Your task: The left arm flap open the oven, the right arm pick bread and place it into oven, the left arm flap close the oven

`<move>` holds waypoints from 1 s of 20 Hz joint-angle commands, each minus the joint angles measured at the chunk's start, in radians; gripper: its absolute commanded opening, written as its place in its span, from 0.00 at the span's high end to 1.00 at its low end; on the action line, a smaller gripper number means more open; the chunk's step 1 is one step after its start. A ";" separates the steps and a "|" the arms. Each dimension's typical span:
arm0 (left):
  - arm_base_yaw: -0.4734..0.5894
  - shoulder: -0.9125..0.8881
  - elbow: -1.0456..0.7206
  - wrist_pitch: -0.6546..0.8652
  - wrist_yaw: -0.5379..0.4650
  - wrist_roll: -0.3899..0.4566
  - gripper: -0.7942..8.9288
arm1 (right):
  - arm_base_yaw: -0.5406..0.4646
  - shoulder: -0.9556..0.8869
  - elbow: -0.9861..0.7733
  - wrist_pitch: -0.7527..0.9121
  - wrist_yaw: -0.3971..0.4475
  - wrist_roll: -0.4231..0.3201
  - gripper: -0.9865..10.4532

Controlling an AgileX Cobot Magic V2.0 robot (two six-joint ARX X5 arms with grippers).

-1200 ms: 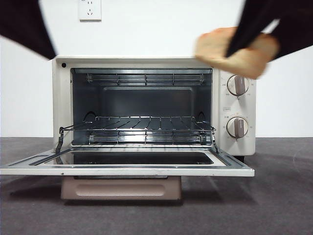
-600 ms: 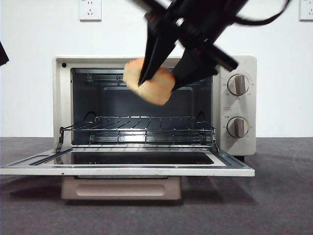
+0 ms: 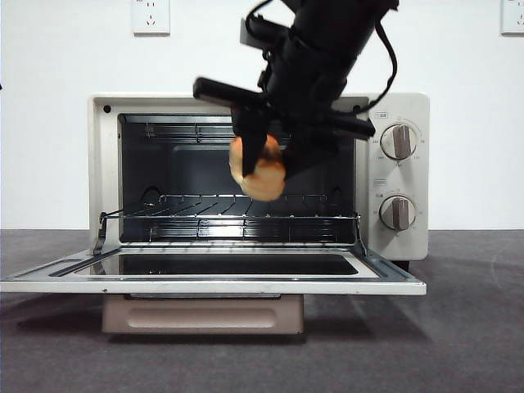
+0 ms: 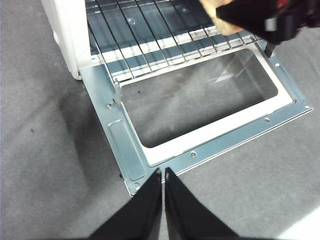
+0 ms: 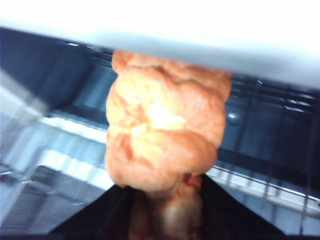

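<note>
The oven (image 3: pixel 258 176) stands with its door (image 3: pixel 213 282) dropped flat toward me, and the right arm's gripper (image 3: pixel 260 160) hangs in front of the open mouth, clamped on the bread (image 3: pixel 257 170). The bun sits between the dark jaws at about the centre of the opening, clear above the wire rack (image 3: pixel 229 214), not touching it. In the right wrist view the bread (image 5: pixel 162 130) fills the picture, pinched at its near end, with its long axis running straight out from the jaws toward the cavity. So the rack lies ahead of and below the bun, at roughly six o'clock from it as I look on from the front. I judge the placing step is under way: the coming move looks to be the jaws letting go at once, so that the bun falls onto the wires.

The left arm's gripper (image 4: pixel 163 195) waits well back from the door's front edge, jaws pressed together and holding nothing. Its view looks down on the open door (image 4: pixel 200 145) and the rack (image 4: pixel 150 40), with the right arm's dark body cutting in at two o'clock.

The right arm is plainly the nearer one to the bread. How deep into the cavity the bun already sits I cannot tell, since the arm's bulk covers the upper right of the opening. The door handle (image 3: pixel 203 313) shows only as a beige slab under the door.
</note>
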 commanded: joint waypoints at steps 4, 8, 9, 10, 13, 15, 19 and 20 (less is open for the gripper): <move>-0.003 -0.003 0.003 0.008 -0.003 0.002 0.90 | -0.009 0.044 0.018 0.006 0.005 0.021 0.71; -0.003 -0.003 0.003 0.009 -0.003 0.002 0.90 | -0.009 0.044 0.018 0.003 0.002 0.021 0.55; -0.003 -0.003 0.003 0.008 -0.003 0.002 0.90 | -0.009 0.044 0.018 0.003 0.002 0.021 0.54; -0.003 -0.003 0.003 0.008 -0.003 0.002 0.90 | -0.008 0.043 0.018 0.003 0.003 0.021 0.54; -0.003 -0.003 0.003 0.010 -0.003 0.002 0.90 | -0.006 0.032 0.019 -0.010 0.002 0.021 0.54; -0.003 -0.003 0.003 0.018 -0.003 0.002 0.90 | 0.002 0.008 0.019 -0.041 0.002 0.020 0.54; -0.003 -0.002 0.003 0.022 -0.003 0.002 0.90 | 0.035 -0.098 0.019 -0.142 -0.011 -0.028 0.54; -0.003 -0.002 0.003 0.025 -0.003 0.002 0.90 | 0.043 -0.130 0.019 -0.169 -0.027 -0.051 0.54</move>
